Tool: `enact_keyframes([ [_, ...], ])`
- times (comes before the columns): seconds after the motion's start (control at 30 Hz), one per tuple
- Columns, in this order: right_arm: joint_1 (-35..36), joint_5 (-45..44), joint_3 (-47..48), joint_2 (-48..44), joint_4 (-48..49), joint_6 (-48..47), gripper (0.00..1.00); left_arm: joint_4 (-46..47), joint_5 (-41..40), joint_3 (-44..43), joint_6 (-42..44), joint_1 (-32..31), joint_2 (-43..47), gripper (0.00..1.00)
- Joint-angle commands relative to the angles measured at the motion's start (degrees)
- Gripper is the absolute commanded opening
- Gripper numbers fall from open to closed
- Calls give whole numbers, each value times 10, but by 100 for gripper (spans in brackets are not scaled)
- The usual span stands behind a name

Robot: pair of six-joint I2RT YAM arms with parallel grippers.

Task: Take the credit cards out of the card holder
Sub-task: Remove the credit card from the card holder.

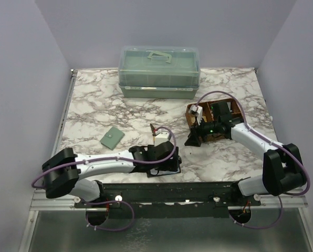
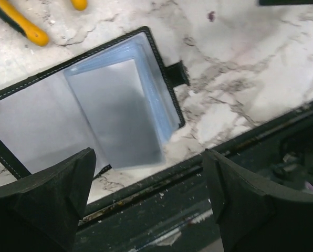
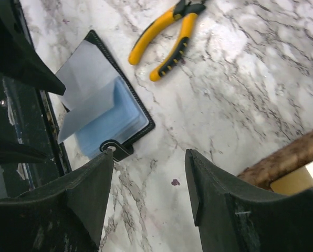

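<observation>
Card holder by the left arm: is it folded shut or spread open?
Spread open. The card holder lies flat, both inner panels facing up, its snap tab unfastened at the side, a grey card showing inside.

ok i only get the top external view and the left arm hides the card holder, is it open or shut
observer: open, the card holder lies flat on the marble, blue-grey sleeves facing up
operator: any card out yet
observer: a grey credit card lies on top of the sleeves, can't tell if it's fully free
operator: is the left arm holding it
observer: no, the left end effector is open over it, nothing between its fingers
</observation>
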State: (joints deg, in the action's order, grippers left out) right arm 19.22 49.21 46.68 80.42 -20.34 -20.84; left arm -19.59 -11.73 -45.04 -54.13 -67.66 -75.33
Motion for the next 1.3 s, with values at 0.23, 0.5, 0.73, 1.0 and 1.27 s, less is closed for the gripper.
enact_keyframes([
  [0.23, -15, -16, 16, 16, -1, 19, 63, -138, -147, -111, -55, -17, -163, 90],
  [0.5, -15, -11, 16, 19, -3, 16, 63, -134, -124, -144, -49, -17, -208, 95],
  [0.73, -15, -10, 16, 18, -4, 16, 63, -135, -118, -136, -58, -16, -227, 77],
  [1.0, -15, -8, 16, 26, -11, 10, 63, -134, -109, -102, -75, -15, -186, 35],
  [1.27, -15, 41, 17, 32, -34, -14, 63, -58, -79, -16, -77, 11, -103, 21],
])
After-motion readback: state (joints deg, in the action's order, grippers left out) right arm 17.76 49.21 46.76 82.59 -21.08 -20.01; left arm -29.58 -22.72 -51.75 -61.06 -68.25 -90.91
